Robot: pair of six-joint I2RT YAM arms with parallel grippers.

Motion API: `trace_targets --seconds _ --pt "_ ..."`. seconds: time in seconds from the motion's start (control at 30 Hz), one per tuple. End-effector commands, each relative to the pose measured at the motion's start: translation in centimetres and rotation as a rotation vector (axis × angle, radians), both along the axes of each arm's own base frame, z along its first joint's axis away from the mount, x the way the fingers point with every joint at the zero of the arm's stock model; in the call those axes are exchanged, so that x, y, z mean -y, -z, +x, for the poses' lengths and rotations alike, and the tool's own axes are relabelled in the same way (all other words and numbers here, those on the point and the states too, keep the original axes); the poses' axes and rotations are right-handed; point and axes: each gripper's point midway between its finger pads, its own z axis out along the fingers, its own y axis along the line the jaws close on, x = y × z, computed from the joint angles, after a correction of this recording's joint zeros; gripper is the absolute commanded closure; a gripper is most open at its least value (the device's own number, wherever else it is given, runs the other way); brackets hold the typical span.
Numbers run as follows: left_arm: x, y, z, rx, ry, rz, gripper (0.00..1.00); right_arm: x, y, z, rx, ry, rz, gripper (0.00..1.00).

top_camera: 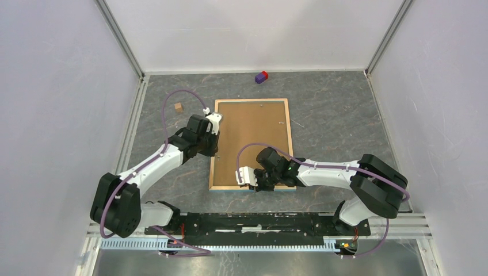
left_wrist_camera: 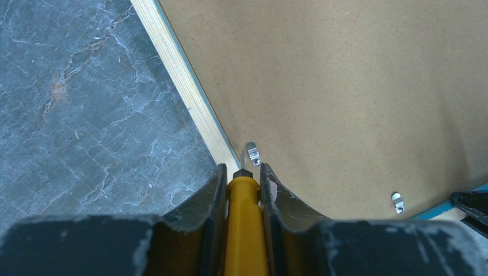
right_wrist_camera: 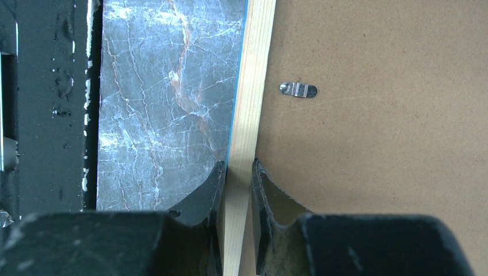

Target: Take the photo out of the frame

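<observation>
Left gripper [left_wrist_camera: 241, 172]: jaws closed on a yellow tool [left_wrist_camera: 246, 230], whose dark tip sits just ahead of the fingers, beside 1 metal tab [left_wrist_camera: 252, 153]. Frame [top_camera: 250, 132]: lying back up on the table [top_camera: 334, 115], between the 2 grippers. Right gripper [right_wrist_camera: 237, 169]: jaws clamped across the frame's light wood rim [right_wrist_camera: 253, 86].

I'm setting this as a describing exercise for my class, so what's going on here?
Two robot arms are working on a frame lying face down on the table, brown back up. The left gripper is shut on a yellow tool, whose dark tip sits beside a small metal tab near the frame's left edge. The right gripper is clamped on the light wood rim at the near edge, seemingly steadying it. The photo is hidden, apparently not out yet.
</observation>
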Motion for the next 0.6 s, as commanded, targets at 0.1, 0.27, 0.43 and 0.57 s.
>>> trace_targets --seconds 0.1,0.27,0.43,0.57 --pt "0.8 0.1 0.9 0.017 -0.027 -0.027 0.98 1.4 2.5 -1.7 -0.071 -0.036 -0.083 1.00" --pt "0.8 0.6 0.8 0.002 -0.025 -0.016 0.98 1.5 2.5 -1.7 -0.070 -0.039 -0.082 1.00" --pt "1.8 0.8 0.0 -0.025 0.029 -0.052 0.98 1.5 2.5 -1.7 -0.072 -0.040 -0.081 1.00" --pt "2.7 0.8 -0.9 -0.049 0.097 -0.069 0.98 1.5 2.5 -1.8 -0.074 -0.043 -0.081 1.00"
